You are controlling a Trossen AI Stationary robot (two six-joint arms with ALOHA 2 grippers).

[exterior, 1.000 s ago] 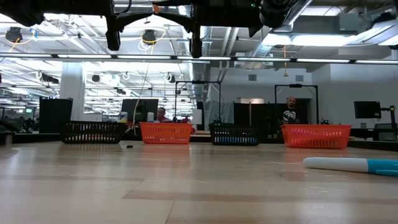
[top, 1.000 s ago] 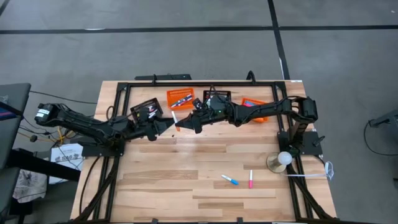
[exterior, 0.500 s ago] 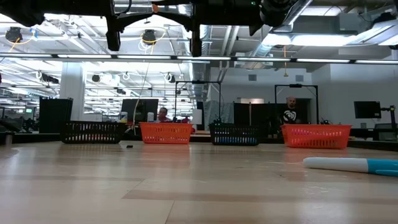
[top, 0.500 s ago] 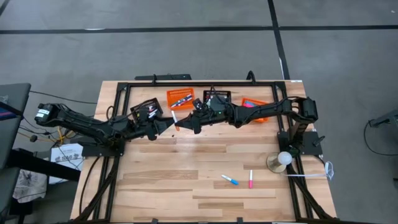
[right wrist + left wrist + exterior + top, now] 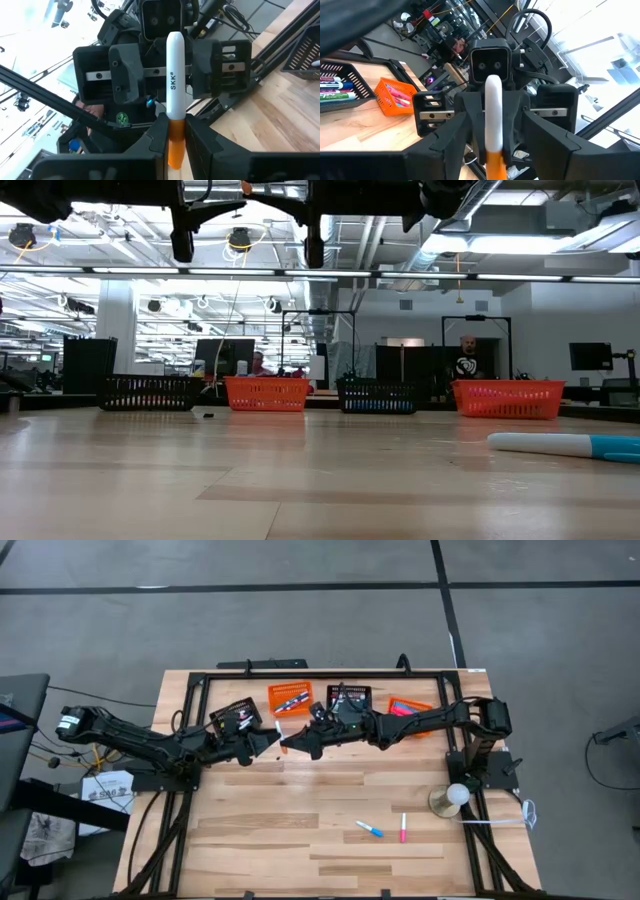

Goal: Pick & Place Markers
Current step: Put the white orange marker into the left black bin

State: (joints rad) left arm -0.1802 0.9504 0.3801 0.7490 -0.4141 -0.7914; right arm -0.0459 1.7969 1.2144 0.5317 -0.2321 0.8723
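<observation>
The right gripper (image 5: 290,741) is clamped on an orange-white marker (image 5: 174,90), offering it to the left gripper (image 5: 270,743), whose fingers stand apart, probably for a handover.

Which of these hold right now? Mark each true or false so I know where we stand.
1. The right pincer is shut on a white and orange marker. True.
2. A blue-capped marker and a pink marker lie loose on the table. True.
3. Every basket is orange. False: there are orange baskets and black baskets.
4. The left pincer sits far from the right one. False: they face each other closely.
</observation>
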